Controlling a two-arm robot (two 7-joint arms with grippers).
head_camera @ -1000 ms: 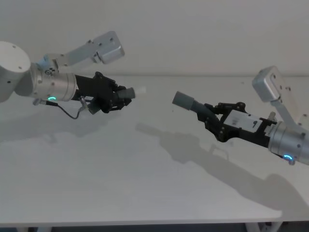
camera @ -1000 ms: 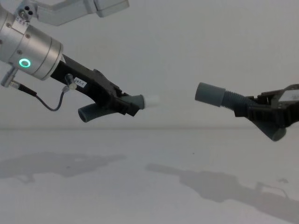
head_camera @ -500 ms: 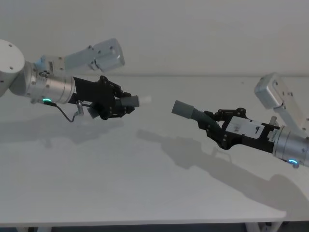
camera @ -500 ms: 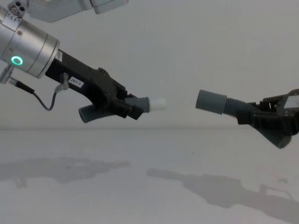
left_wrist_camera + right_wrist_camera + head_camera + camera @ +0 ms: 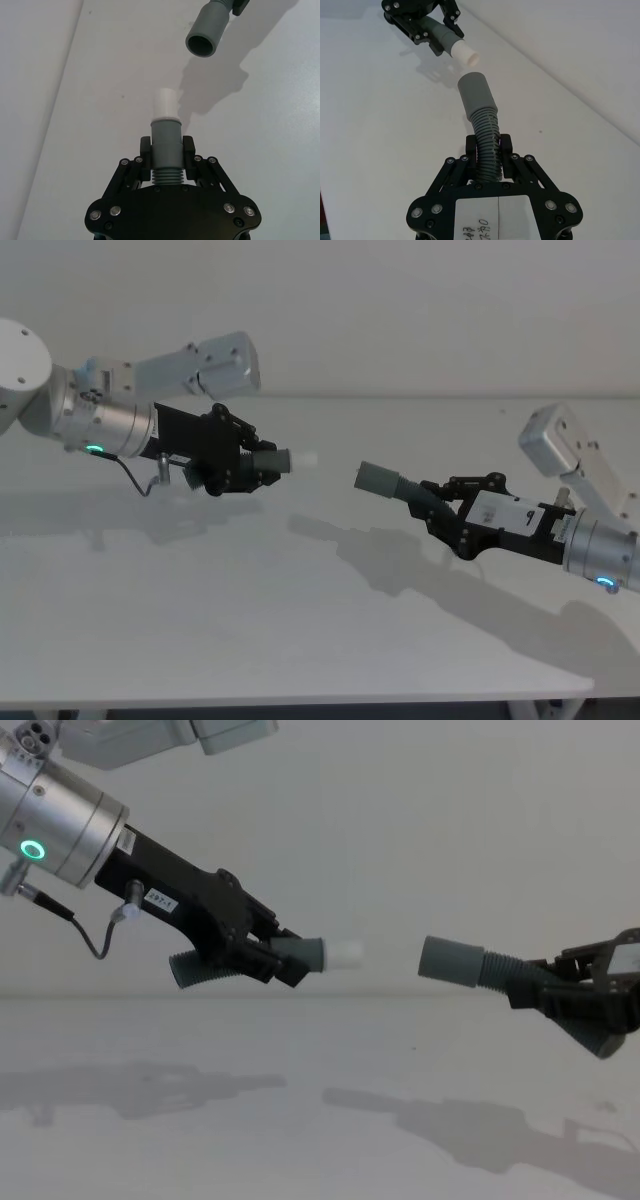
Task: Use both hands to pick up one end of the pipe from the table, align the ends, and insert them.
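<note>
1. Two short dark grey ribbed hose pieces are held in the air above a white table (image 5: 300,640). Their ends face each other across a small gap and do not touch.
2. The left hose piece (image 5: 300,951) points toward the right side and ends in a narrow cuff with a white tip (image 5: 345,953).
3. The right hose piece (image 5: 497,970) points back at it with a wider plain grey cuff (image 5: 450,961), whose hollow mouth is open.
4. In the chest view both ends sit at nearly the same height. The wrist views show them slightly out of line.
5. The left gripper (image 5: 270,956) is clenched on the left piece's cuff, just ahead of its ribbed part.
6. The right gripper (image 5: 530,990) is clamped around the right piece's ribbed part.
7. A green ring light (image 5: 34,849) glows on the silver left wrist.
8. The arms' shadows (image 5: 470,1130) fall on the table below.
</note>
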